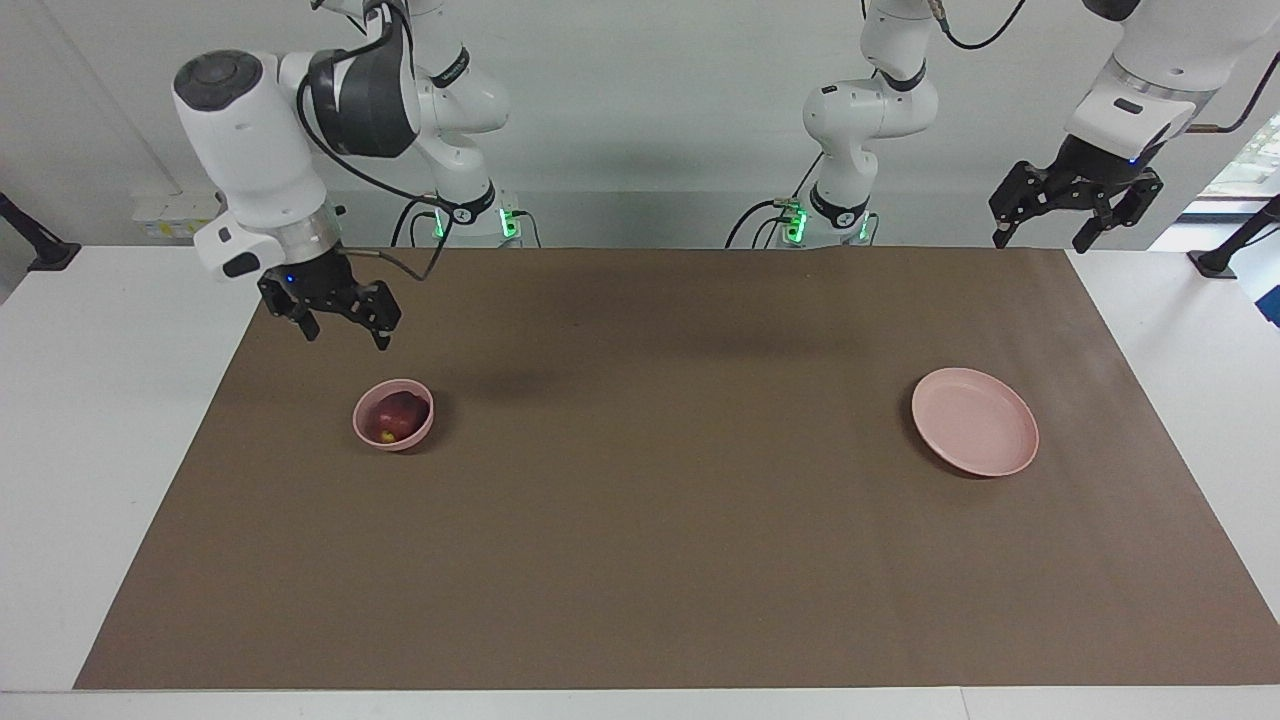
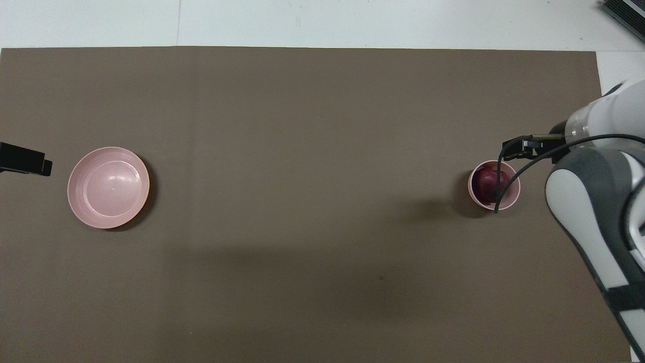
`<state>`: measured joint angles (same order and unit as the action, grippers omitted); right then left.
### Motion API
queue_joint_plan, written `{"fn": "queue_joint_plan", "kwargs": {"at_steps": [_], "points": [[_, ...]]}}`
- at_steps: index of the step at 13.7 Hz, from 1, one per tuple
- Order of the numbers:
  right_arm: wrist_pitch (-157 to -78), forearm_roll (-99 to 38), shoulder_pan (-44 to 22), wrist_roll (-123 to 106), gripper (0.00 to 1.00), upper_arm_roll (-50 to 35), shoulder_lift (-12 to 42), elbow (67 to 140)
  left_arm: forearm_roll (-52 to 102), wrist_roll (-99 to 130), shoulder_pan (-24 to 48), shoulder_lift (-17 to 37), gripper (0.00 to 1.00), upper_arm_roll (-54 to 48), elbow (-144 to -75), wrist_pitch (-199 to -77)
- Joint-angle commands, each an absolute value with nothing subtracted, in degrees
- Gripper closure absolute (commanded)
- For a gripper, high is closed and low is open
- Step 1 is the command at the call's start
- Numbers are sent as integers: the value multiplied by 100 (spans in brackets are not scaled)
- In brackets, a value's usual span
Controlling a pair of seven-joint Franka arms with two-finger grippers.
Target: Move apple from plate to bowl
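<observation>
The dark red apple lies inside the small deep pink bowl toward the right arm's end of the mat; both also show in the overhead view, the apple within the bowl. The flat pink plate sits bare toward the left arm's end. My right gripper hangs open and empty in the air over the mat just beside the bowl, clear of it; in the overhead view the arm hides most of it. My left gripper waits raised and open over the table's edge by the plate's end.
A brown mat covers most of the white table. The right arm's cable hangs across the bowl in the overhead view. A dark part of the left gripper shows at that view's edge, beside the plate.
</observation>
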<state>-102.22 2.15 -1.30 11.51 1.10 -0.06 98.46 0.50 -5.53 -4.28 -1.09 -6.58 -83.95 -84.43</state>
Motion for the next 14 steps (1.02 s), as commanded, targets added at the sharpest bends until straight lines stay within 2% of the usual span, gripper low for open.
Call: {"fn": "queue_joint_plan", "kwargs": {"at_steps": [1,4,5,7,14], "points": [[-9513,220,-88,1354,0,88,-176,9319,114,-554,-518,-167,0,-712,-8411,-8350],[-8432,255,-70,1345,0,149,-167,8387,132,-562,-527,-229,0,-694,-8464,-8288],[-8272,220,-9,1301,0,167,-193,8306,132,-571,-527,-237,0,-694,-8473,-8279],[-8323,211,0,1266,0,246,-561,8734,132,-580,-527,-237,0,-694,-8499,-8297],[-8464,158,-26,696,0,299,-563,8833,132,-729,-527,-237,0,-694,-8508,-8323]]}}
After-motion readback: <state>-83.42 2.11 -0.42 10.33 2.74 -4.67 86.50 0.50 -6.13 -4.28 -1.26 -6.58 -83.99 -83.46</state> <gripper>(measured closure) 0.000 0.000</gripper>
